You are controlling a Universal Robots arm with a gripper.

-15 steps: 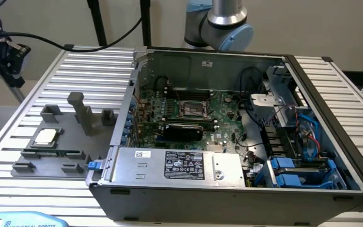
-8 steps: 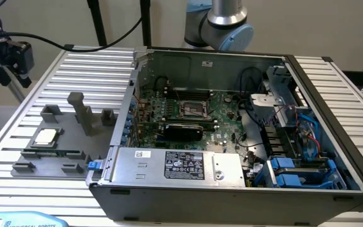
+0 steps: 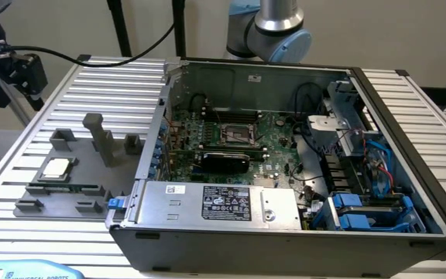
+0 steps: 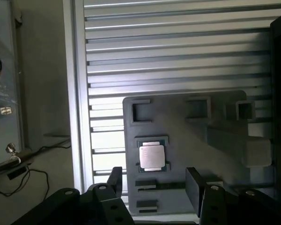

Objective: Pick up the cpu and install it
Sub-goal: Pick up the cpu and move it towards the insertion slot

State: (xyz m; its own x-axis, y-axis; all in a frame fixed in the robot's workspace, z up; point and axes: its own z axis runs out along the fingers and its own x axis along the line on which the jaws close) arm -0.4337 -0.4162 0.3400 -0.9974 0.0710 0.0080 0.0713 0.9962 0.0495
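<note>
gripper (image 4: 154,172) is spread wide, fingers (image 4: 115,178) far apart with nothing between them, touching nothing

cpu (image 4: 152,156) lies flat, metal top up, in its square pocket on the grey tray (image 4: 178,122); in the wrist view it lines up with the gap between the two fingers

exterior view: cpu (image 3: 56,168) on the tray (image 3: 53,200), tray on the slatted table (image 3: 114,81), just beside the open computer case (image 3: 231,244) on the exterior view's left

cpu is well apart from the socket (image 3: 237,135) on the green board (image 3: 277,136) inside the case
</note>
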